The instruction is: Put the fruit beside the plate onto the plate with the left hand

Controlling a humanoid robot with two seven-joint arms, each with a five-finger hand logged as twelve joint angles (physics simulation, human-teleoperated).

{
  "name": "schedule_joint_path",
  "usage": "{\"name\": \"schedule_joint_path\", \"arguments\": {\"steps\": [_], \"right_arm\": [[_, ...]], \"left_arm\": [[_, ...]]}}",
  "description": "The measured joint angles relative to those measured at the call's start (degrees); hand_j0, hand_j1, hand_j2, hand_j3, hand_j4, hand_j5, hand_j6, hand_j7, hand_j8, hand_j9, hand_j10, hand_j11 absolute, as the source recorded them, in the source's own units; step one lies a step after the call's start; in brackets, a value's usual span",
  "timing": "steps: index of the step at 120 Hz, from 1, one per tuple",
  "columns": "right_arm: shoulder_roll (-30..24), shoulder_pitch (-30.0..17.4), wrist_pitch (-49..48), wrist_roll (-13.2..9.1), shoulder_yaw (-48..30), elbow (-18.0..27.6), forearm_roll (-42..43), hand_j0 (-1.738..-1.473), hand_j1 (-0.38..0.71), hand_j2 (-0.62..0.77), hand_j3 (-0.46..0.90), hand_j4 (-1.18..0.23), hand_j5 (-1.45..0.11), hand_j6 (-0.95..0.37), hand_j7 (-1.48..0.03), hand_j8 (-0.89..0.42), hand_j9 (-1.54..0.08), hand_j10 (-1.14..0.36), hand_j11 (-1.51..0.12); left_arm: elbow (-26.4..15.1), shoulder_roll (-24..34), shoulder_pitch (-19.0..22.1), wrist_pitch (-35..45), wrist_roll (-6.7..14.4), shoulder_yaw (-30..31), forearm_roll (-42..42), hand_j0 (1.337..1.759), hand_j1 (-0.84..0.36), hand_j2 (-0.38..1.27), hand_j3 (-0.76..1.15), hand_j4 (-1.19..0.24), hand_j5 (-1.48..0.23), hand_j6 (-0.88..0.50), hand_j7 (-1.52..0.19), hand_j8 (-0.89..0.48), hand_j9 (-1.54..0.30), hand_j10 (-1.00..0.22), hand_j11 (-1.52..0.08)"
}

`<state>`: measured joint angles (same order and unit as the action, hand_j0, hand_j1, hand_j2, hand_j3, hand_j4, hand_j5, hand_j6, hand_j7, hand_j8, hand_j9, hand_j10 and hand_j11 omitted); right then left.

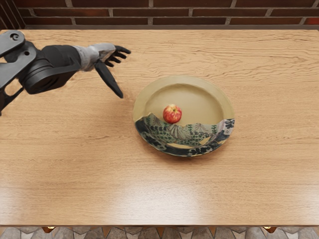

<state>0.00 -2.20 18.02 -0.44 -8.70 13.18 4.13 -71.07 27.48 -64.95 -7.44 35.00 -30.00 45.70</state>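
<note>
A red apple [172,113] lies inside the round tan plate [199,94], near its middle. The plate has a dark patterned band along its front rim. My left hand [112,62] hovers above the table up and left of the plate, well apart from it. Its fingers are spread and hold nothing, with the thumb pointing down toward the plate's left edge. The dark forearm comes in from the left edge of the picture. The right arm does not show.
The wooden table [75,164] spreads across the whole view, its front edge near the bottom. A brick wall [164,12] runs behind its far edge.
</note>
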Motion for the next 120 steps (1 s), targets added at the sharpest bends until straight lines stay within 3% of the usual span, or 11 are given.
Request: {"name": "schedule_joint_path", "arguments": {"steps": [24, 36, 63, 94, 120], "right_arm": [[0.0, 0.0, 0.0, 0.0, 0.0, 0.0, 0.0, -1.658, -0.35, 0.0, 0.0, 0.0, 0.0, 0.0, 0.0, 0.0, 0.0, 0.0, 0.0], [0.0, 0.0, 0.0, 0.0, 0.0, 0.0, 0.0, -1.658, -0.35, 0.0, 0.0, 0.0, 0.0, 0.0, 0.0, 0.0, 0.0, 0.0, 0.0], [0.0, 0.0, 0.0, 0.0, 0.0, 0.0, 0.0, -1.658, -0.35, 0.0, 0.0, 0.0, 0.0, 0.0, 0.0, 0.0, 0.0, 0.0, 0.0], [0.0, 0.0, 0.0, 0.0, 0.0, 0.1, 0.0, -1.658, -0.35, 0.0, 0.0, 0.0, 0.0, 0.0, 0.0, 0.0, 0.0, 0.0, 0.0], [0.0, 0.1, 0.0, 0.0, 0.0, 0.1, 0.0, -1.658, -0.35, 0.0, 0.0, 0.0, 0.0, 0.0, 0.0, 0.0, 0.0, 0.0, 0.0]], "left_arm": [[0.0, 7.8, 0.9, -6.3, 0.0, -0.5, -14.2, 1.658, 0.29, 0.01, 0.0, -0.06, -0.07, -0.06, -0.07, -0.05, -0.07, -0.05, -0.07], [0.0, 9.2, 7.7, -12.2, 0.0, -3.6, -18.4, 1.658, 0.3, 0.01, 0.0, -0.04, -0.05, -0.04, -0.05, -0.04, -0.05, -0.04, -0.05], [0.4, 13.8, 17.2, -23.8, 0.0, -13.1, -29.0, 1.658, 0.32, 0.01, 0.0, -0.03, -0.04, -0.03, -0.04, -0.03, -0.03, -0.03, -0.03], [4.9, 15.5, 21.3, -27.3, 0.0, -17.4, -35.4, 1.658, 0.32, 0.0, 0.0, -0.02, -0.03, -0.02, -0.03, -0.02, -0.03, -0.02, -0.03], [10.4, 15.1, 21.4, -27.6, 0.0, -17.9, -36.0, 1.658, 0.33, 0.0, 0.0, -0.02, -0.03, -0.02, -0.03, -0.02, -0.03, -0.02, -0.03]]}}
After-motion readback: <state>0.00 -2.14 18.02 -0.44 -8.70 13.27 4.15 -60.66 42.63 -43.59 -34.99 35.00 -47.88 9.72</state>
